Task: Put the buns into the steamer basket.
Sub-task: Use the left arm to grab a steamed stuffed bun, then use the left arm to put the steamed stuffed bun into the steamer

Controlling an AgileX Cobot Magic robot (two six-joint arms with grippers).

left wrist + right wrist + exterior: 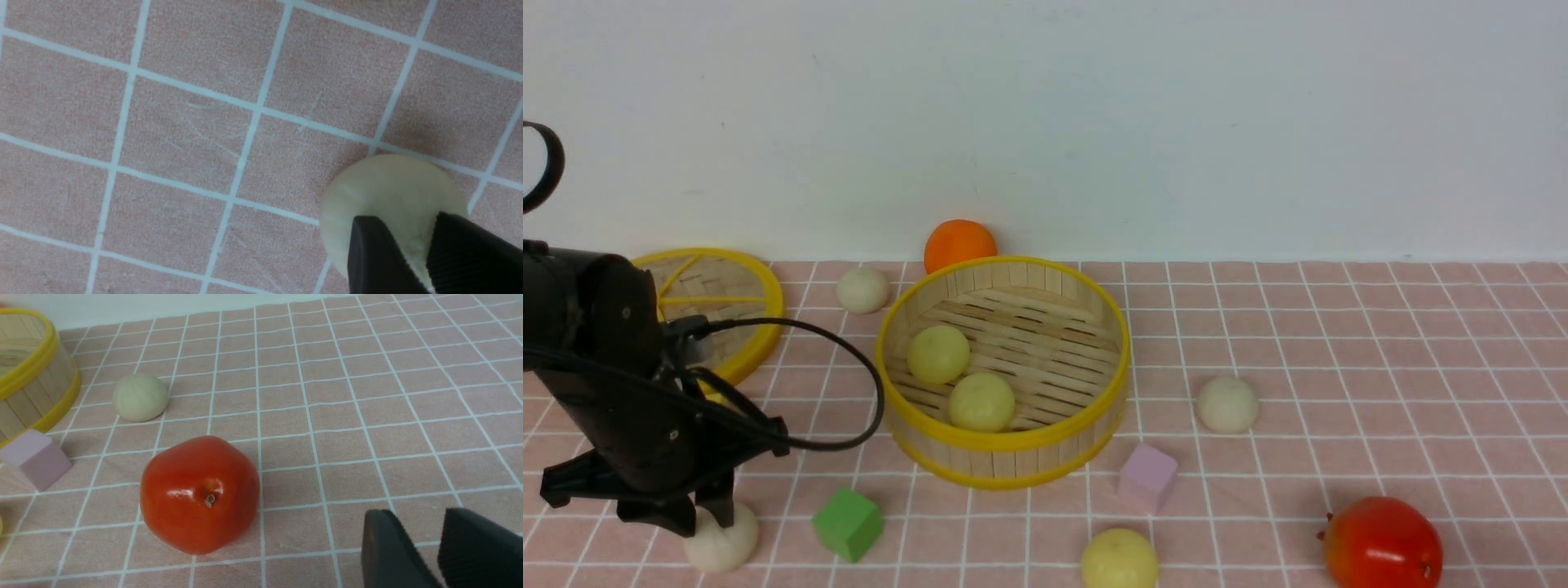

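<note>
Bun (388, 192), off-white, sits between the fingers (376, 257) of the left gripper (408, 228), which stand narrowly parted astride it; whether they pinch it I cannot tell. A green cube (848, 523) lies near. The right gripper (414, 518), parted and empty, is near the red fruit (199, 494). Two yellow buns (938, 354) rest inside the steamer basket (1005, 445).

steamer basket (1005, 445): two yellow buns (938, 354) (982, 402) inside | left pincer (698, 523): low over off-white bun (729, 549), near-left

Staged lab tabletop: pink grid mat (1339, 343), blank white wall (1143, 114).
</note>
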